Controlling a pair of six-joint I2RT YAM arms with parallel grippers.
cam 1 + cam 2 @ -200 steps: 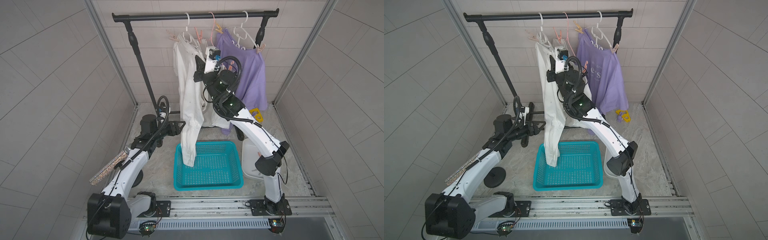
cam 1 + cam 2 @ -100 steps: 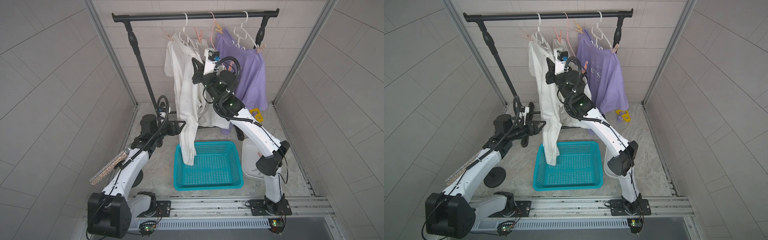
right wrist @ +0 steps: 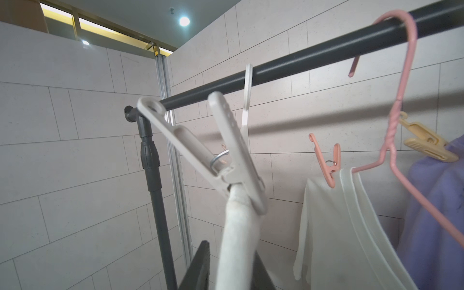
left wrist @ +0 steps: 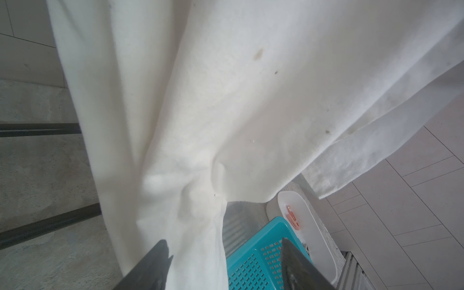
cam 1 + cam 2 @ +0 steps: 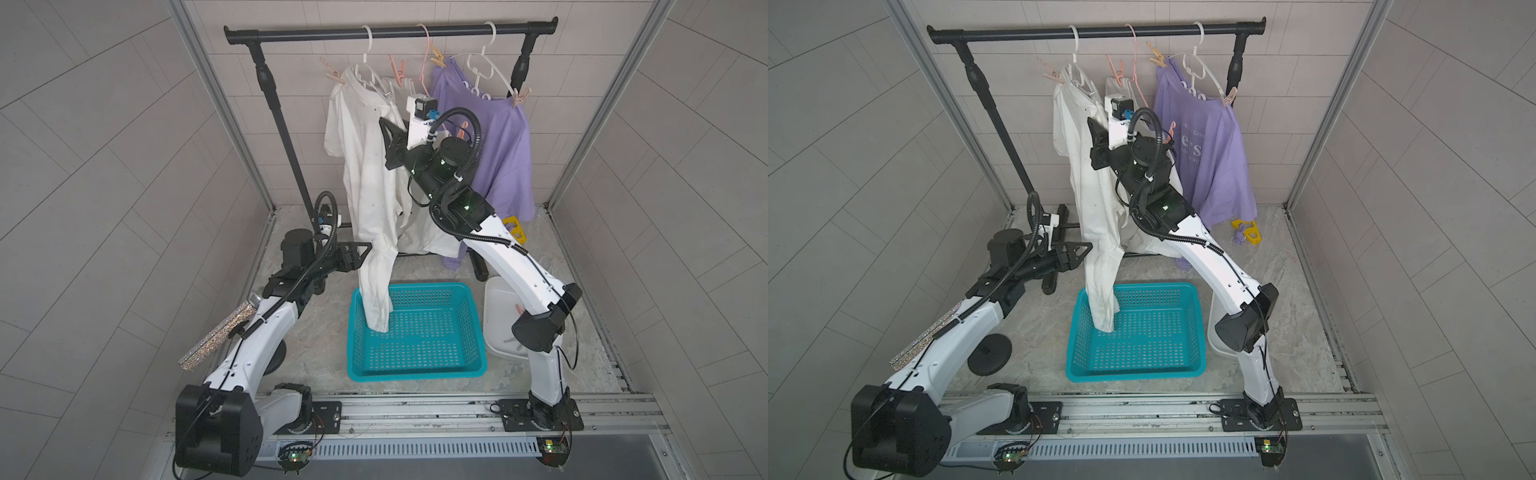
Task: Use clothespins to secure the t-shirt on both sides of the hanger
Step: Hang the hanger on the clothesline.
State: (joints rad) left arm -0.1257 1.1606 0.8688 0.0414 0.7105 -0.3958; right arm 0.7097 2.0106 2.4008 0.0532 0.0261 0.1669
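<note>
Pale grey plastic, one clothespin point(image 3: 226, 160) sat clamped over the cloth-wrapped arm of the white hanger point(image 3: 247, 100) at the centre of the right wrist view. Below it, at the bottom edge of that frame, the right tool point(image 3: 232, 248) was released. Its two dark fingers point(image 3: 199, 266) were parted on either side of the wrapped arm, clear of the pin. Further right, a salmon clothespin point(image 3: 329, 163) gripped a second white garment beside the pink hanger point(image 3: 391, 130). A tan one point(image 3: 426, 148) bit the purple t-shirt point(image 3: 442, 180) at the right edge.

In a top view the white t-shirt point(image 5: 370, 166) hung from the black rail point(image 5: 390, 30) in the upper middle. Another peach pin point(image 5: 332, 77) sat on its left shoulder, and its lower end dropped into the teal basket point(image 5: 415, 370). At the bottom of the left wrist view the left tool point(image 4: 223, 241) was released, fingers wide apart, with shirt cloth lying between them.
</note>
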